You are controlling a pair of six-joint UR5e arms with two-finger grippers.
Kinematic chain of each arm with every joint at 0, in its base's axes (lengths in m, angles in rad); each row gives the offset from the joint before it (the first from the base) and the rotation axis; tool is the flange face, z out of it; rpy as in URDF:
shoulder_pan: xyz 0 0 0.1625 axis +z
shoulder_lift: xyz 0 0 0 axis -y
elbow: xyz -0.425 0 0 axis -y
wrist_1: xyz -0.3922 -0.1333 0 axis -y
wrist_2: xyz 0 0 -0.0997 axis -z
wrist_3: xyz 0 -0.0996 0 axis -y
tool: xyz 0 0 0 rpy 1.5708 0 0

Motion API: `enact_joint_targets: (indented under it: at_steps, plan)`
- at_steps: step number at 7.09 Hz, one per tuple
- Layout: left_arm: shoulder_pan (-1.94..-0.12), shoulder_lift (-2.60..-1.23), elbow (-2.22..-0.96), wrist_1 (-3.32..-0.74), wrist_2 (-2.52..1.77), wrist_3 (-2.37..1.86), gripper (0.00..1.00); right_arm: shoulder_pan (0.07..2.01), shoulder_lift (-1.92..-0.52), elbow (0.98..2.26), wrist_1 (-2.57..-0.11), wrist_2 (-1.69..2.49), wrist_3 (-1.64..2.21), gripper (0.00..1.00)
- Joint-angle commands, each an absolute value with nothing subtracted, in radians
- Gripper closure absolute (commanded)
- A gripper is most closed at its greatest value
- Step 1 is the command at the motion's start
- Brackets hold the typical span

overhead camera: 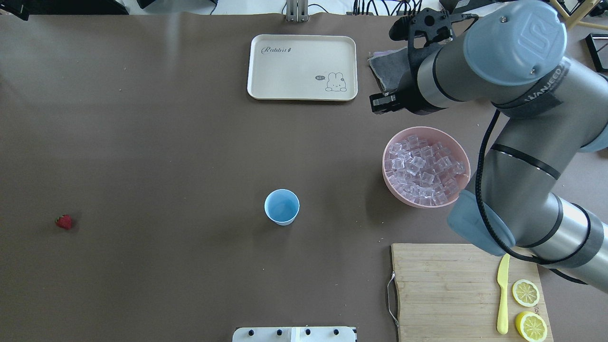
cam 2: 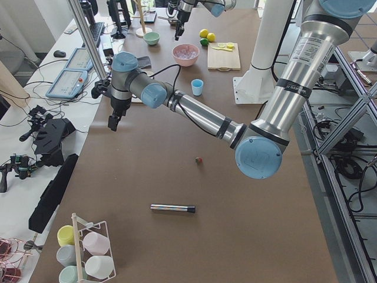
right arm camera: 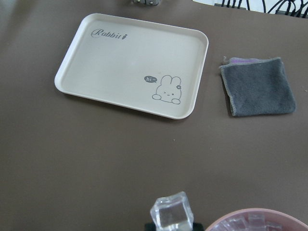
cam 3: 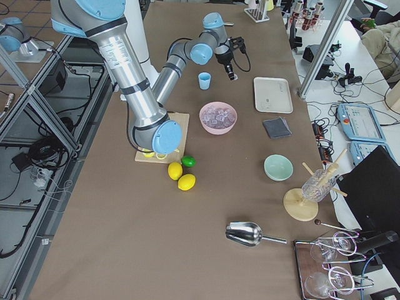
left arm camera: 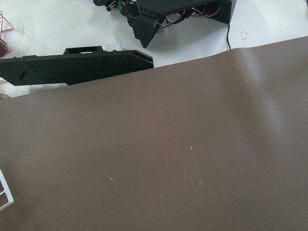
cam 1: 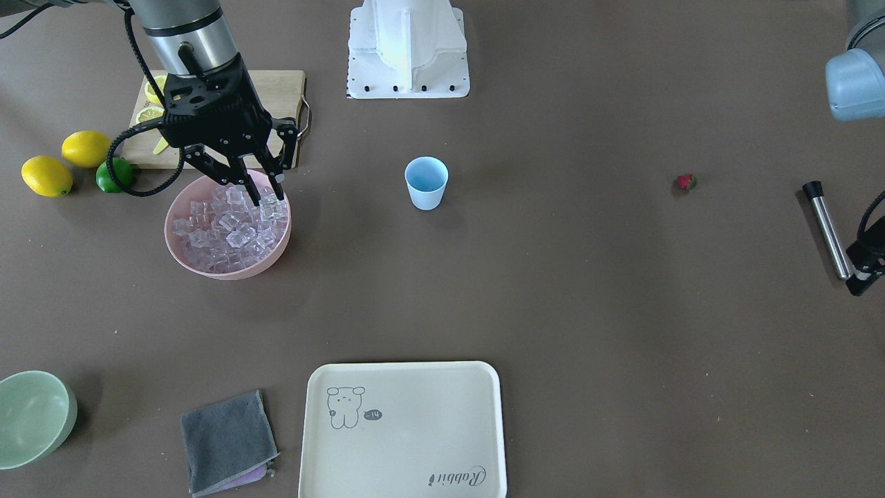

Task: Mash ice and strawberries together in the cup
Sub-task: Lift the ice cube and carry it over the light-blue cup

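The light blue cup [cam 1: 426, 182] stands upright near the table's middle, also seen from overhead [overhead camera: 281, 206]. Ice [cam 1: 225, 232] fills a pink bowl [cam 1: 181, 257]. My right gripper [cam 1: 267, 199] hangs raised over that bowl's edge, shut on one ice cube [right arm camera: 171, 211], which shows in the right wrist view just beside the bowl's rim. The small red strawberry [cam 1: 684, 182] lies alone on the table far from the cup. My left gripper [cam 1: 864, 273] hangs wide open, high above the table's edge on the operators' side.
A cream tray [cam 1: 403, 477] and grey cloth [cam 1: 228, 441] lie on the operators' side, with a pale green bowl [cam 1: 31, 415] at the corner. A wooden cutting board [overhead camera: 441, 289] carries lemon halves and a yellow knife. Two lemons and a lime [cam 1: 114, 174] sit beside the pink bowl.
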State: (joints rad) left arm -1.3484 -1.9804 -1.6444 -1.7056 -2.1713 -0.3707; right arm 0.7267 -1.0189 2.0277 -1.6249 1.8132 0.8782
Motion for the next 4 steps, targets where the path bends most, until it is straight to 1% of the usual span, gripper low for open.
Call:
enact_joint_targets:
  at_steps: [1,2,4]
  plan:
    - [-1.35,-1.977,-1.646,-1.706,-2.172,-0.371,0.02,0.646,-0.954,1.994,-1.621,1.806,0.882,1.0]
    - [-1.35,-1.977,-1.646,-1.706,-2.172,-0.371,0.02,0.594,-0.951,1.994,-1.621,1.79,0.882,1.0]
    - [-1.348,-1.977,-1.649,-1.716,-2.172,-0.371,0.02,0.51,-0.899,1.958,-1.62,1.772,0.877,1.0]
